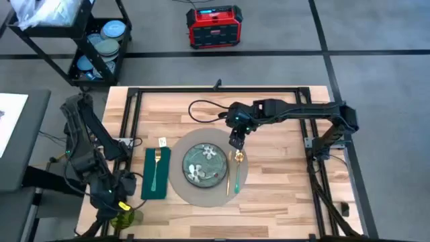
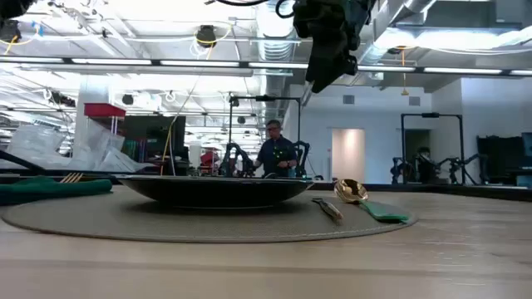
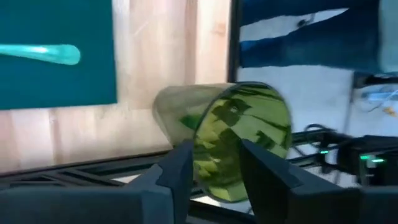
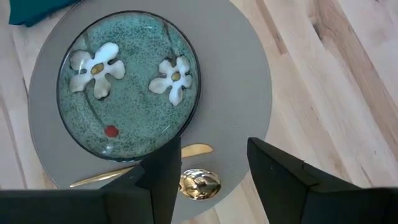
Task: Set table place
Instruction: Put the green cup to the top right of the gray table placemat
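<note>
The left gripper (image 1: 123, 207) is hanging over the table's (image 1: 282, 202) front left corner, its 2 fingers (image 3: 180, 171) apart at the rim of a green glass (image 3: 227, 140) standing upright. Next to it, a green napkin (image 1: 154, 175) is carrying a gold fork (image 1: 156, 165). The grey placemat (image 1: 215, 191) is sitting near the front edge, in the middle, holding a flowery plate (image 1: 205, 163), a gold knife (image 4: 161, 163) and a gold spoon (image 1: 238, 158). The right gripper (image 1: 235, 142) is hovering over the spoon with its jaws spread and holding nothing.
</note>
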{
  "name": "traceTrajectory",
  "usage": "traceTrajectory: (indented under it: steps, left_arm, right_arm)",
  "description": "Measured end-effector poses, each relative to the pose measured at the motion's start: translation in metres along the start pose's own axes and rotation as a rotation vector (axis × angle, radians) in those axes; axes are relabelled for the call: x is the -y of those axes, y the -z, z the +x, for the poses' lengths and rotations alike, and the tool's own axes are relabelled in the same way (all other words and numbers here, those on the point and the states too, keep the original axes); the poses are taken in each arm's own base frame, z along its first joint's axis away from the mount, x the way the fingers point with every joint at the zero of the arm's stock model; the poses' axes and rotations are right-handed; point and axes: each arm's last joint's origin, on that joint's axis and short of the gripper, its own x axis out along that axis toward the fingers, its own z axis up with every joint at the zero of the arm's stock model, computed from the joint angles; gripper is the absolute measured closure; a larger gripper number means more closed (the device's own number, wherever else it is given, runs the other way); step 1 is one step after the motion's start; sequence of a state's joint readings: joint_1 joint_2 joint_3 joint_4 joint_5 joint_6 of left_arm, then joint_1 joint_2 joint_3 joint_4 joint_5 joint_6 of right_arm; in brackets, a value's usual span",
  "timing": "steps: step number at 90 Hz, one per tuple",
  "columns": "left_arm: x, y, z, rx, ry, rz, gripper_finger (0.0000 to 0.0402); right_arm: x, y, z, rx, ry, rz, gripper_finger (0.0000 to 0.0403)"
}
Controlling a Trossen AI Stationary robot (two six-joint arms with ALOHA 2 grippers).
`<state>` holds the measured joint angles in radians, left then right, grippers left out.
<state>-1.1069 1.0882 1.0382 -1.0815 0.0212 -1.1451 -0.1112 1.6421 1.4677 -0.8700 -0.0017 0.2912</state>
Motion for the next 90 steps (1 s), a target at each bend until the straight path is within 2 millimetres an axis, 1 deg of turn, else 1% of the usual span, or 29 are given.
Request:
traceTrajectory:
  steps: [10, 21, 34, 40, 50, 55, 62, 68, 80, 90]
  left_arm:
    - [-0.001, 0.0, 0.009, -0.035, -0.072, 0.037, 0.0283]
    - [-0.001, 0.001, 0.023, -0.048, -0.052, 0.045, 0.0282]
    - [-0.01, 0.004, 0.043, -0.061, -0.055, 0.0, 0.0289]
    - [-0.013, 0.006, 0.048, -0.085, -0.056, -0.024, 0.0308]
    - [-0.02, 0.01, 0.051, -0.124, -0.105, -0.1, 0.0378]
    - [-0.021, 0.011, 0.05, -0.127, -0.124, -0.14, 0.0392]
    - [-0.022, 0.011, 0.043, -0.134, -0.171, -0.198, 0.0398]
    - [-0.02, 0.007, 0.029, -0.118, -0.2, -0.266, 0.04]
    - [-0.015, -0.008, -0.012, -0.06, -0.187, -0.315, 0.04]
    - [-0.021, -0.025, -0.048, 0.026, -0.193, -0.389, 0.0401]
  right_arm:
    - [0.0, 0.0, 0.0, 0.0, 0.0, 0.001, 0.0229]
    - [-0.002, 0.002, 0.0, -0.014, 0.001, 0.019, 0.0229]
    - [-0.002, 0.003, 0.0, -0.021, 0.002, 0.018, 0.023]
    - [-0.002, 0.003, 0.0, -0.021, 0.002, 0.018, 0.023]
    - [-0.002, 0.003, 0.0, -0.02, 0.002, 0.018, 0.0237]
    - [-0.002, 0.003, 0.0, -0.02, 0.001, 0.02, 0.0249]
    - [-0.002, 0.003, 0.0, -0.021, 0.002, 0.022, 0.0269]
    - [-0.002, 0.004, 0.0, -0.031, 0.005, 0.005, 0.0287]
    - [0.005, 0.007, -0.004, -0.067, 0.031, -0.047, 0.0315]
    - [0.016, 0.012, -0.016, -0.093, 0.106, -0.106, 0.0339]
